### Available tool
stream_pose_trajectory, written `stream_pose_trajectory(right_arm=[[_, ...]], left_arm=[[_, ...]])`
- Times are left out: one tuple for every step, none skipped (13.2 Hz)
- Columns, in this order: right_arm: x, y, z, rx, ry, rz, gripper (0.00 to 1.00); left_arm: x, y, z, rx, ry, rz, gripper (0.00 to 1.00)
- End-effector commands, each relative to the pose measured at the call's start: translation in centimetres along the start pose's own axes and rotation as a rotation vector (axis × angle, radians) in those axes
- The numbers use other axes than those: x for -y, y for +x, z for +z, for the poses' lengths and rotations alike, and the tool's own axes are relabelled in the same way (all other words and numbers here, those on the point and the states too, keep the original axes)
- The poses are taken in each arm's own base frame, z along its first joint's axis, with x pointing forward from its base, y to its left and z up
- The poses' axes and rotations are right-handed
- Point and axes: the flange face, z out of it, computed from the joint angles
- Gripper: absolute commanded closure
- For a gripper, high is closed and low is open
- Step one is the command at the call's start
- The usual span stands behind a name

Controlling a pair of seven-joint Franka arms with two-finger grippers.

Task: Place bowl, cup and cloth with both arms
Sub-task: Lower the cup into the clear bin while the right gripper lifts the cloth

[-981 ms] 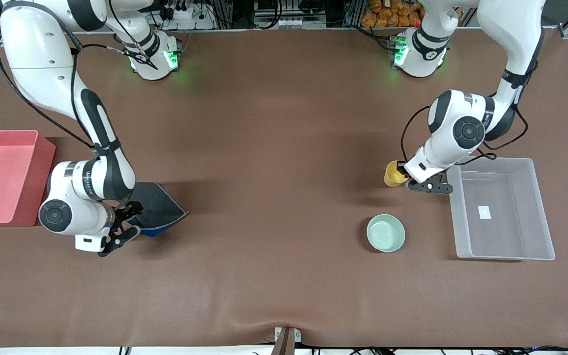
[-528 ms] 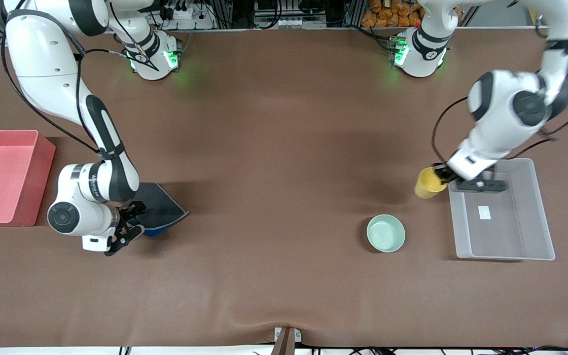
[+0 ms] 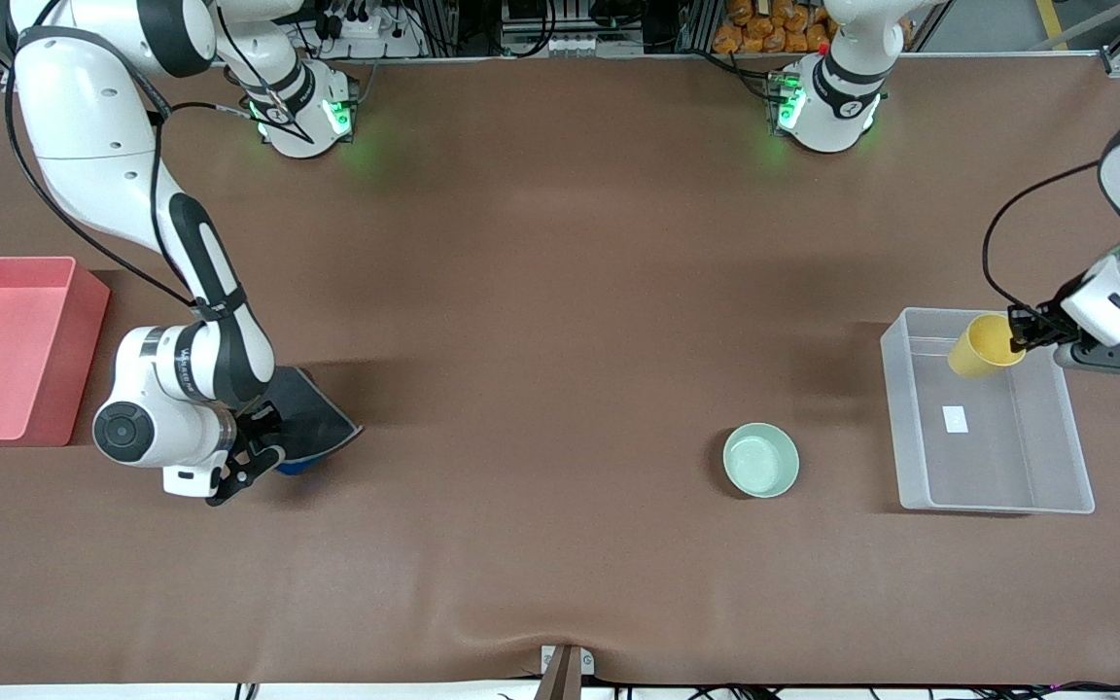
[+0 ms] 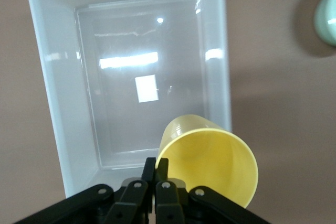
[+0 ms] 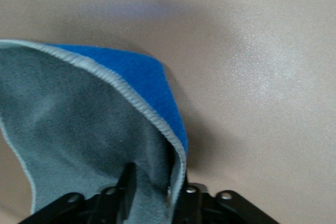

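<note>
Left gripper [image 3: 1019, 335], at the right edge of the front frame, is pinched on the rim of the yellow cup [image 3: 982, 346]; in the left wrist view the two black fingers [image 4: 157, 174] meet over the cup's [image 4: 210, 158] wall, cup tilted with its mouth open toward the camera, held in the air over the end of the clear bin [image 3: 1066, 457] that lies higher in the frame. Right gripper [image 3: 251, 449], lower left of the front frame, is closing on the cloth [image 3: 312, 418]; the right wrist view shows grey fabric [image 5: 79, 129] drawn up between the fingers [image 5: 126, 182] with a bright blue fold turned outward along a pale stitched hem, the brown table surface [image 5: 262, 77] under it. Brown table [image 3: 541, 292] fills the frame, its covering rippled at the lower middle edge. Red bin [image 3: 6, 350] sits at mid-left edge, close by the right arm's wrist. Clear bin at mid-right carries a small white label [image 3: 955, 419] on its floor; the same label [image 4: 146, 88] shows in the left wrist view as a blank white rectangle, no writing legible. Cloth lies partly on the table beside the right wrist, dark grey top, blue edge showing at the gripper. Bowl [image 3: 760, 460], pale mint, stands upright in the lower right of centre, apart from the clear bin and lower in the frame than the cup. Grey lettering runs along the right arm's wrist link [image 3: 181, 355], too small to read. Green lights glow on both bases at the top of the frame.
</note>
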Motion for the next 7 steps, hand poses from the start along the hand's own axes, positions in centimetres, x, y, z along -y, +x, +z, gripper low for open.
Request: stream_pose_trajectory(right_arm=[[0.5,0.0,0.1,0.001,0.043,0.011,1.00],[0.6,0.0,-0.2,0.002,0.044,0.012,1.00],[0.6,0.0,-1.0,-0.005,0.040,0.012,1.00],[0.6,0.0,-1.9,-0.015,0.034,0.011,1.00],[0.3,-0.2,-3.1,-0.030,0.025,0.014,1.00],[0.3,-0.3,-4.6,-0.048,0.012,0.013,1.00],[0.4,-0.3,-6.7,-0.074,-0.008,0.010,1.00]], left_arm=[[2.7,0.8,6.0,0.037,-0.024,0.004,1.00],[3.2,0.7,7.7,0.043,-0.033,-0.005,1.00],[3.2,0.6,8.9,0.058,-0.043,-0.002,1.00],[3.3,0.5,9.9,0.070,-0.051,-0.004,1.00],[3.3,0.4,10.7,0.083,-0.059,-0.005,1.00],[3.3,0.2,11.1,0.089,-0.063,-0.007,0.73],[3.3,0.2,10.9,0.087,-0.061,-0.007,0.42]])
